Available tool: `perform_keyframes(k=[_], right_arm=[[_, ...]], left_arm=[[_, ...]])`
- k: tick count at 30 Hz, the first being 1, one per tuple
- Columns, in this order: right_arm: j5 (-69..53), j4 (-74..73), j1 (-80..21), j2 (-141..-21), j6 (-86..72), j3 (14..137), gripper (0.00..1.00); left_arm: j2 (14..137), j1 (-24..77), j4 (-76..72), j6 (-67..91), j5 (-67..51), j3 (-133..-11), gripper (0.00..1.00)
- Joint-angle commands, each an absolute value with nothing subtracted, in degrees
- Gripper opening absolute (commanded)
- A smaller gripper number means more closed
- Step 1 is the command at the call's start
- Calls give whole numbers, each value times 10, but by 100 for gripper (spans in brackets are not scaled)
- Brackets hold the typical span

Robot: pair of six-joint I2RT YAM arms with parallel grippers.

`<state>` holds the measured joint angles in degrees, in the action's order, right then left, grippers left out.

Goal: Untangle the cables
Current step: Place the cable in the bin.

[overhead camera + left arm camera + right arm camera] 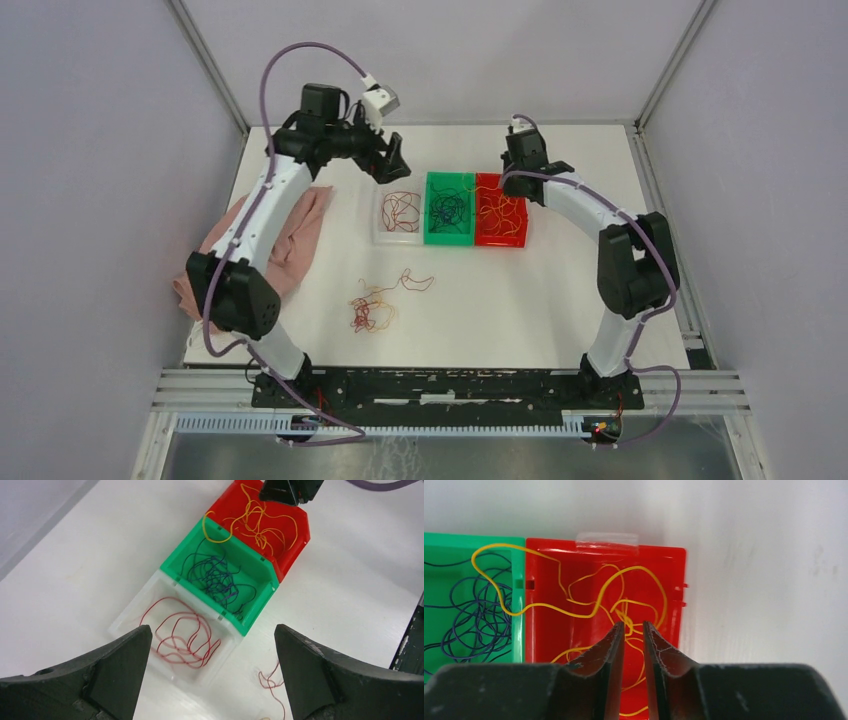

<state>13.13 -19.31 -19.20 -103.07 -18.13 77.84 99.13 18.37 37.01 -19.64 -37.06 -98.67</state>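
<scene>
Three bins stand in a row. The clear bin (125, 625) holds red cables (182, 640), the green bin (255, 605) holds dark purple cables (217, 575), and the red bin (539, 610) holds yellow cables (624, 600). One yellow cable (494, 580) loops over into the green bin. A tangle of red and orange-yellow cables (375, 305) lies on the table nearer the arms. My left gripper (212, 630) hangs wide open above the clear bin, holding nothing. My right gripper (633, 624) hovers over the red bin, its jaws a narrow gap apart with nothing pinched.
A pink cloth (300, 235) lies on the table's left side, partly under the left arm. A loose red strand (270, 682) lies on the table just in front of the clear bin. White enclosure walls stand behind the table and on both sides.
</scene>
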Motion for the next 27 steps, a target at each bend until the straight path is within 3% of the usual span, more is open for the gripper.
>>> perform_keyframes(k=[1, 7, 15, 20, 27], right_arm=[[141, -216, -212, -1082, -170, 832, 29], [156, -225, -218, -1054, -164, 840, 50], [123, -216, -245, -985, -105, 843, 64], [95, -227, -284, -1047, -66, 910, 66], [187, -239, -330, -1148, -5, 992, 65]], left_arm=[[903, 136, 405, -222, -378, -953, 99], [835, 108, 423, -234, -372, -919, 99], [819, 43, 434, -223, -381, -916, 99], [808, 18, 449, -225, -386, -900, 99], [766, 11, 450, -237, -399, -866, 99]])
